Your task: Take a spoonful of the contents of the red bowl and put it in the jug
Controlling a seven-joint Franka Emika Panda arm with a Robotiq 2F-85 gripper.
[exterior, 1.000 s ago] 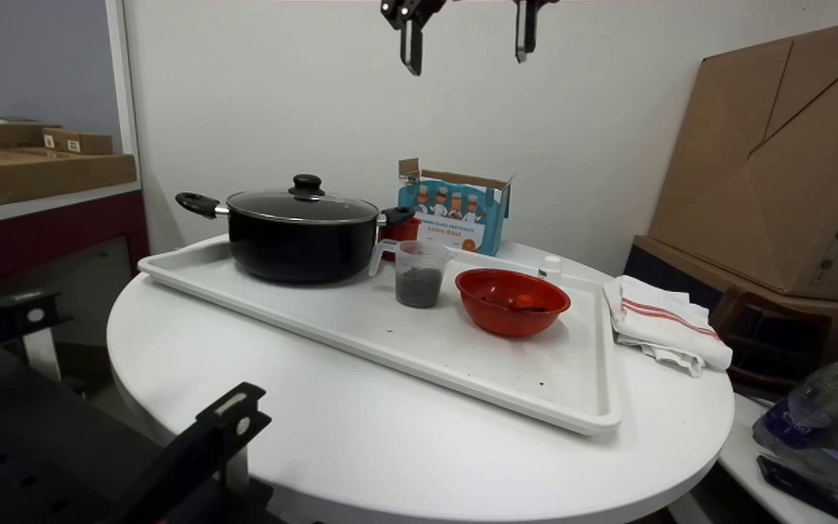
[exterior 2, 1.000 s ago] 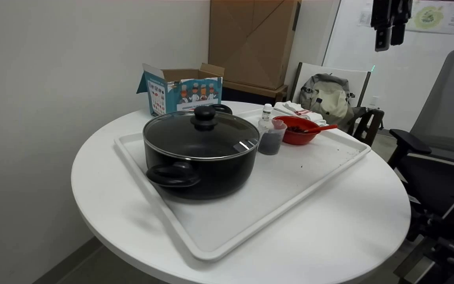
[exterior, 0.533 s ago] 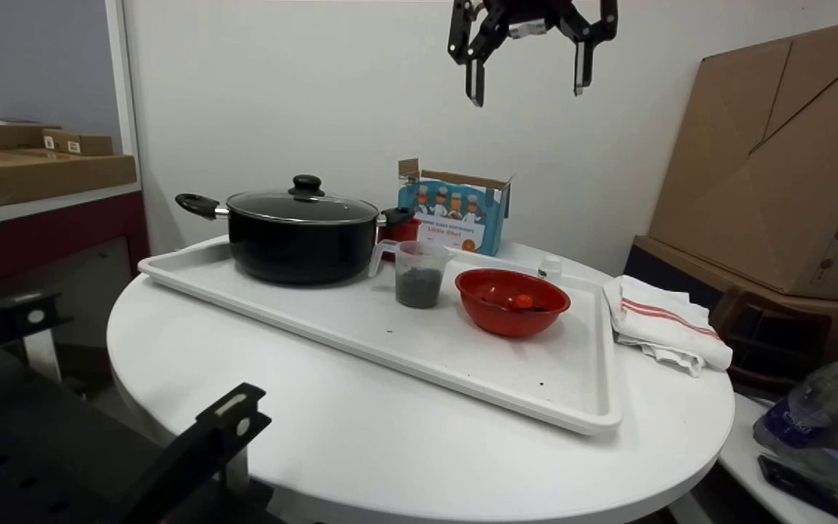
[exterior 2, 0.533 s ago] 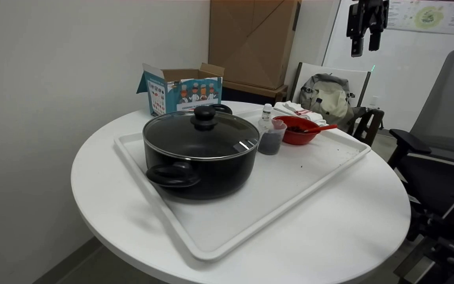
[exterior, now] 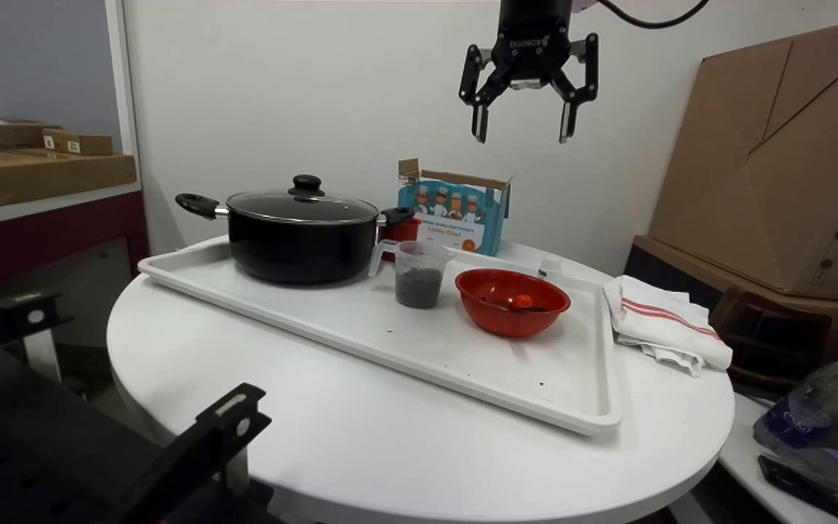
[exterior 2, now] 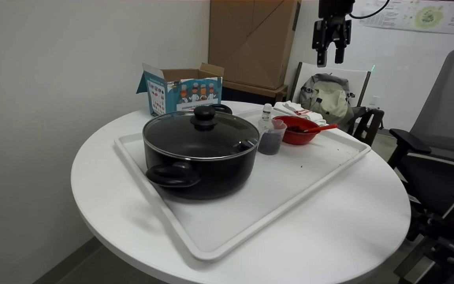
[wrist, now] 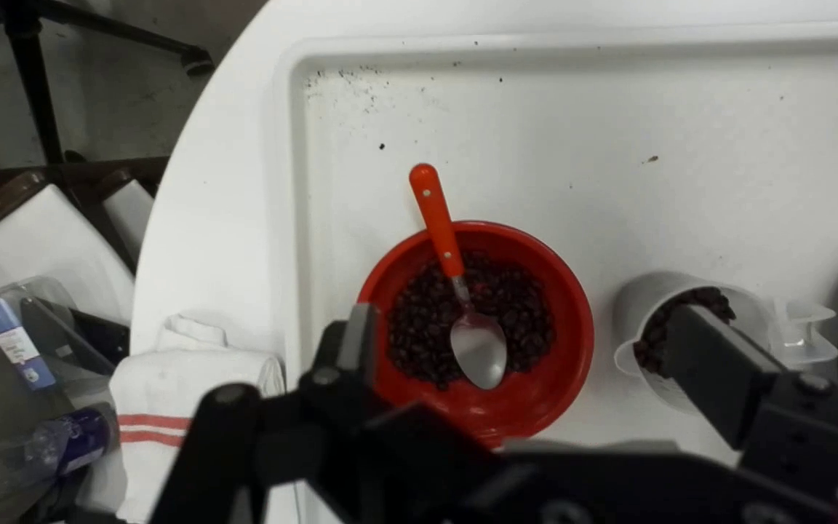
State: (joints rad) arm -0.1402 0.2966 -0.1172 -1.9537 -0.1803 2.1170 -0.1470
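The red bowl [exterior: 506, 324] stands on the white tray, holding dark beans; it shows in both exterior views [exterior 2: 298, 138]. In the wrist view, a spoon with a red-orange handle [wrist: 435, 215] lies in the bowl [wrist: 573, 313], its handle over the rim and its metal head on the beans. The jug [exterior: 419, 280], clear plastic with a handle and part filled with dark beans, stands beside the bowl [exterior 2: 271, 142]. My gripper [exterior: 522, 138] [exterior 2: 330, 63] is open and empty, high above the tray. In the wrist view, one finger [wrist: 713, 371] covers part of the jug [wrist: 631, 309].
A black lidded pot [exterior: 302, 247] stands on the tray [exterior: 361, 349] beyond the jug. A small white-capped bottle [exterior 2: 266, 112] stands near jug and bowl. A blue carton [exterior: 455, 218] and a red container [exterior: 401, 231] are behind. A folded white towel [exterior: 666, 320] lies beside the tray.
My gripper has come down and moved across, now above the bowl and jug area, staying open. The bowl, spoon, jug and pot have not moved.
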